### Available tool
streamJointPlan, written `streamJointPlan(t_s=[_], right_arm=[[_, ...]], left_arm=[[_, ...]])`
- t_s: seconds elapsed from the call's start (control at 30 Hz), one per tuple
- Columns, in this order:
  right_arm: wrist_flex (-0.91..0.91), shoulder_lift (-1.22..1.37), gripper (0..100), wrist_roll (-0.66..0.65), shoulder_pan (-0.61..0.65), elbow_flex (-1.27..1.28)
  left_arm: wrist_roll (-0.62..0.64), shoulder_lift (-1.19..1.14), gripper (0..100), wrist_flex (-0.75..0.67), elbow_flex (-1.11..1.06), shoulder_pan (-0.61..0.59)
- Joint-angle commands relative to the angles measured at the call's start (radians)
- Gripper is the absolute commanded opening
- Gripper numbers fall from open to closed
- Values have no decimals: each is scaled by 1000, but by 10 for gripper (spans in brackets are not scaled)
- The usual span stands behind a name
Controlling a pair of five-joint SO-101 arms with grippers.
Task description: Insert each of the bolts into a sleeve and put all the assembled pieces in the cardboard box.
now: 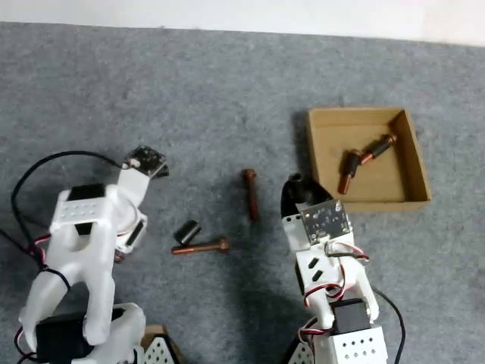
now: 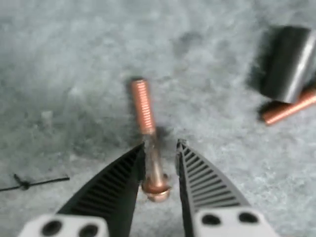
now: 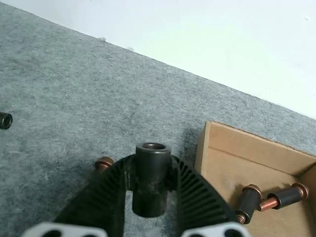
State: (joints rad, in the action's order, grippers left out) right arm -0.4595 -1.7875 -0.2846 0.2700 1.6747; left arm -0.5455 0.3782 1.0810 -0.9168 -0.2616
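Note:
My right gripper is shut on a black sleeve, held upright just left of the cardboard box. In the high view this gripper sits beside a loose copper bolt. My left gripper is low over the carpet and narrowly open. Its fingers straddle another copper bolt, with a small gap on one side. A second black sleeve lies next to a third bolt mid-table; this sleeve appears in the left wrist view too.
Two assembled bolt-and-sleeve pieces lie inside the box. The box wall stands close beside my right gripper. The table is covered in grey carpet, with a white wall behind. Black cables trail by the left arm.

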Motion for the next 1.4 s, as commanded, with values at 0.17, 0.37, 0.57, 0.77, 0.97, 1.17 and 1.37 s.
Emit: streamJointPlan(t_s=[0.17,0.37,0.57,0.77,0.97,1.17,1.37], right_arm=[[-1,-15,6,2,-10,107],[-1,-15,6,2,-10,107],[-1,-15,6,2,-10,107],[-1,-15,6,2,-10,107],[-1,-15,6,2,-10,107],[-1,-15,6,2,-10,107],[-1,-15,6,2,-10,107]], left_arm=[[-55,22,113,-31,-41,-27],[-57,22,113,-150,-122,-33],[-57,22,113,-149,-120,-33],[-57,21,113,-149,-120,-33],[-58,21,110,-149,-120,-33],[-58,21,93,-149,-125,-33],[-121,21,8,-147,-127,-33]])
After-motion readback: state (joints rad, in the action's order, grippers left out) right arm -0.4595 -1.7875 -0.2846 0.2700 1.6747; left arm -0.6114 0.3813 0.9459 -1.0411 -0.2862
